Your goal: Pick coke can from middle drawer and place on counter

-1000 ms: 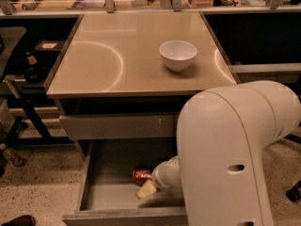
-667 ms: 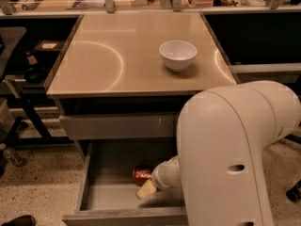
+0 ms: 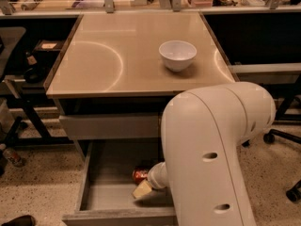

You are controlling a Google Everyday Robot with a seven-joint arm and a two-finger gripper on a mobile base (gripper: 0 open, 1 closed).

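Note:
The coke can (image 3: 139, 174) lies in the open middle drawer (image 3: 106, 192), near its middle, red with a silvery end. My gripper (image 3: 142, 186) reaches down into the drawer and is right at the can, touching or almost touching it. My big white arm (image 3: 211, 145) hides the right half of the drawer. The glossy tan counter (image 3: 117, 55) is above the drawer.
A white bowl (image 3: 178, 54) stands on the counter's right half. A shut grey drawer front (image 3: 110, 126) sits just above the open drawer. Black chairs and carts stand to the left (image 3: 19, 79) and right (image 3: 287, 107) on a speckled floor.

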